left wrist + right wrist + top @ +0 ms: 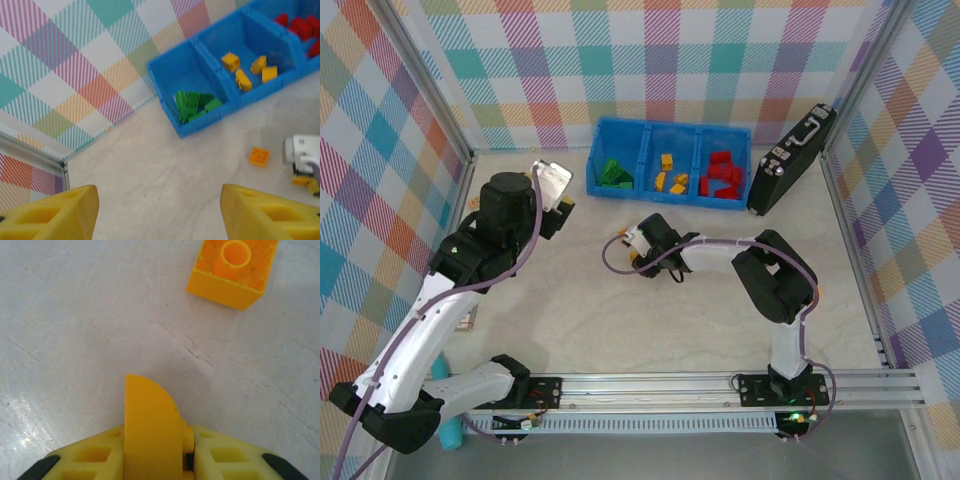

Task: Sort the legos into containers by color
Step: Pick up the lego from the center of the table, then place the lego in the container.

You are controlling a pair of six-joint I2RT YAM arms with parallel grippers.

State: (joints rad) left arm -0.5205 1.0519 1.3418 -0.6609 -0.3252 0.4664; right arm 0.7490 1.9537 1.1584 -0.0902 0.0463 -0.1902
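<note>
1. Pale marbled table [620, 330]; pastel plaid walls [620, 60]; black case [790, 160] leans just beside the blue tray [670, 127].
2. Its compartments hold green legos [614, 173], yellow legos [670, 178] and red legos [722, 178]; an orange brick [232, 270] lies on the table.
3. Left gripper [159, 200] jaws spread; right gripper [157, 450] pinches a yellow brick [147, 410].

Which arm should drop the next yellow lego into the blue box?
Right. The right claw is shut on a yellow lego, in front of the blue tray, whose middle compartment holds the yellow ones. The left claw is open and empty, off to the left.
</note>
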